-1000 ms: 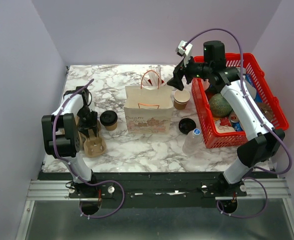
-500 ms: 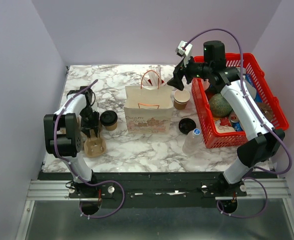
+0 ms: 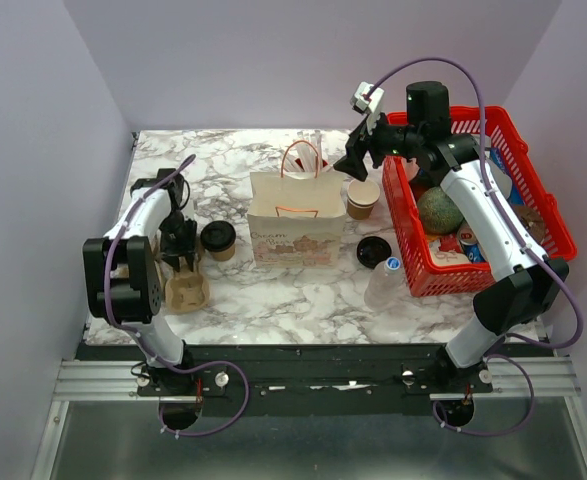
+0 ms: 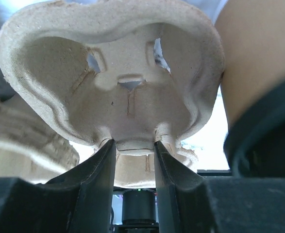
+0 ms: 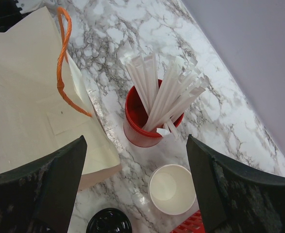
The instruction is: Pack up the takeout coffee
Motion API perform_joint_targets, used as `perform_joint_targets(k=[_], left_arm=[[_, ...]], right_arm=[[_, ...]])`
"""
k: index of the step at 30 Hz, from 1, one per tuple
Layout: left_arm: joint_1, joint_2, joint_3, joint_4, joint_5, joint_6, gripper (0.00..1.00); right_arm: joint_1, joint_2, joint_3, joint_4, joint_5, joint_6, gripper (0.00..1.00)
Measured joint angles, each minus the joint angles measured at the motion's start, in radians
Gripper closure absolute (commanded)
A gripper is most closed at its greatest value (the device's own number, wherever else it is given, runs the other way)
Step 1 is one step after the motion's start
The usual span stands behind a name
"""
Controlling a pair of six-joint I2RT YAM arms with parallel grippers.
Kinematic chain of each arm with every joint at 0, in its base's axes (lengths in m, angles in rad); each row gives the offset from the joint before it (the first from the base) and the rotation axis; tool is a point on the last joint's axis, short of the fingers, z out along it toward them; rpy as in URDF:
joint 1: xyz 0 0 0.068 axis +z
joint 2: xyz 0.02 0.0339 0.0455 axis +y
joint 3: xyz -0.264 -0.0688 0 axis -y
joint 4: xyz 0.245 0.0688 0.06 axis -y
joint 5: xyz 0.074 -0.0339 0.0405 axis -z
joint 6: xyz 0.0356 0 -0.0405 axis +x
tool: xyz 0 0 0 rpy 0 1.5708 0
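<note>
Two arms reach over the marble table (image 3: 273, 300). At the far left, the left gripper (image 4: 134, 144) pinches the middle bridge between the two wells of the pulp cup carrier (image 4: 118, 97), with one finger pressed against each side of it. The takeout coffee (image 3: 217, 239), tan with its black lid on, stands upright on the table at about one o'clock of the carrier, just beside it and outside the bag. At three o'clock of the coffee stands the paper bag (image 3: 295, 228) with orange handles, its mouth facing up. Behind the bag, at its one o'clock, a red cup (image 5: 147, 124) holds white wrapped straws. The right gripper (image 3: 357, 167) hovers above that cup with its jaws spread wide and nothing between them. A lidless tan cup (image 3: 363, 198) sits at two o'clock of the bag, and a loose black lid (image 3: 374, 251) lies at six o'clock of that cup. A clear bottle (image 3: 383, 283) is at six o'clock of the lid, touching the red basket (image 3: 443, 275). The basket fills the far right and holds assorted goods.
</note>
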Motion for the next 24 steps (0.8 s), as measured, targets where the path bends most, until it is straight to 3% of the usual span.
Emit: perform_joint_targets(k=[2,3,6,16,24], left_arm=[[0.000,-0.038,0.005,-0.009,0.000,0.004,0.86],[0.000,-0.056,0.009,-0.014,0.000,0.007,0.94],[0.000,-0.122,0.026,-0.021,0.000,0.019,1.00],[0.000,-0.220,0.068,-0.044,0.045,0.069,1.00],[0.006,-0.256,0.197,-0.051,0.021,0.157,1.00]], right_arm=[[0.000,0.000,0.000,0.000,0.000,0.000,0.08],[0.000,0.000,0.000,0.000,0.000,0.000,0.08],[0.000,0.000,0.000,0.000,0.000,-0.001,0.08],[0.000,0.000,0.000,-0.009,-0.022,-0.027,0.08],[0.000,-0.006,0.011,-0.041,-0.168,-0.087,0.06]])
